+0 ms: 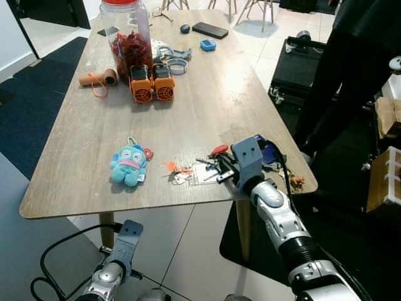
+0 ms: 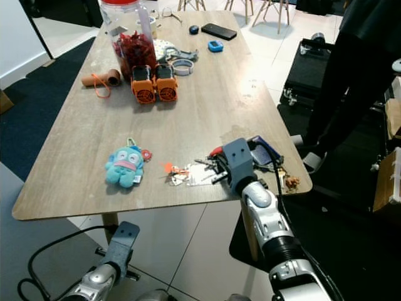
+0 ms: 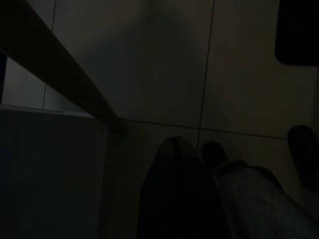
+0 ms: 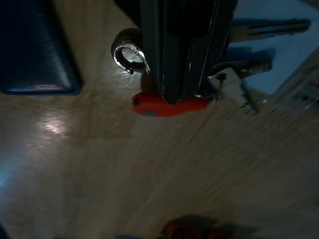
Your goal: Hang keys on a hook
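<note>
A bunch of keys (image 1: 212,164) with a red fob (image 4: 169,106) and a metal ring (image 4: 128,56) lies near the front right edge of the wooden table (image 1: 94,138). My right gripper (image 1: 223,170) reaches onto the bunch from the right. In the right wrist view its fingers (image 4: 164,59) stand pressed together with the red fob at their tips (image 4: 174,97). Silver keys (image 4: 234,84) splay beside them. My left arm (image 1: 125,241) hangs below the table's front edge; its wrist view is very dark.
A blue plush toy (image 1: 130,164) and an orange tag with a clear card (image 1: 182,170) lie left of the keys. A dark blue wallet (image 1: 270,153) sits by my wrist. Farther back stand two orange devices (image 1: 152,83) and a jar (image 1: 128,37). A person (image 1: 351,69) stands at the right.
</note>
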Tool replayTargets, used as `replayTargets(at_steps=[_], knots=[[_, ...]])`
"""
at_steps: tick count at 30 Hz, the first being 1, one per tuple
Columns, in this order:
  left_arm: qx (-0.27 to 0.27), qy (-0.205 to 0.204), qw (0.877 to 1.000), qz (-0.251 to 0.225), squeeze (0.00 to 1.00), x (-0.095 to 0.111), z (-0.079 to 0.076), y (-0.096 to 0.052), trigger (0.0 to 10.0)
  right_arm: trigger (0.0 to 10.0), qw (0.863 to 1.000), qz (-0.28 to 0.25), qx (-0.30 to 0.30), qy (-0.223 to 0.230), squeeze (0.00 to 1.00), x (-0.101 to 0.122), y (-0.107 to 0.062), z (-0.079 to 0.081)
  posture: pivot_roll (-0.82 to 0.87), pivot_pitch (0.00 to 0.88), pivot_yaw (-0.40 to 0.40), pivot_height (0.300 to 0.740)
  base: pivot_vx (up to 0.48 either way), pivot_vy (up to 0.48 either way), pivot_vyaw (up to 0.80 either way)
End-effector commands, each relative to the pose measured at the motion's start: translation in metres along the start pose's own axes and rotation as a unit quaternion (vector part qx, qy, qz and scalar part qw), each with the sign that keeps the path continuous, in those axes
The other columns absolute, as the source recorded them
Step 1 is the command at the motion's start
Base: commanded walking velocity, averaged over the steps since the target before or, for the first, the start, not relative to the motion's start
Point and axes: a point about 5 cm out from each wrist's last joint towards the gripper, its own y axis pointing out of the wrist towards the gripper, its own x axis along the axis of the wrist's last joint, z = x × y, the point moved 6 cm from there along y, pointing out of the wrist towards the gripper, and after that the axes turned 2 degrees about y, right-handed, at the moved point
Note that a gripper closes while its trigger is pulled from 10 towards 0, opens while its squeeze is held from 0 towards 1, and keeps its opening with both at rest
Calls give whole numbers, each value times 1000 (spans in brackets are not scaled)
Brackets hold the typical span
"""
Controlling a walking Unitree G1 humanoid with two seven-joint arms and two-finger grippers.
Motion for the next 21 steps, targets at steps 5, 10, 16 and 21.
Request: replayTargets(at_steps=[5,10,16,21], knots=[[6,-3,1000,13,0,-7,3,-1,10000,0,995,-90,-44,21,0,41,1,-20,74,92,8,740,0,0,0],[6,-3,1000,14,0,-8,3,-1,10000,0,987,-139,-66,33,0,67,-1,-34,73,92,10,740,0,0,0],[5,-3,1000,15,0,-8,2,-1,10000,0,989,-129,-64,29,0,64,0,-35,72,95,8,740,0,0,0],[6,-4,1000,16,0,-9,3,-2,10000,0,989,-127,-63,35,0,59,-2,-32,74,96,7,740,0,0,0]])
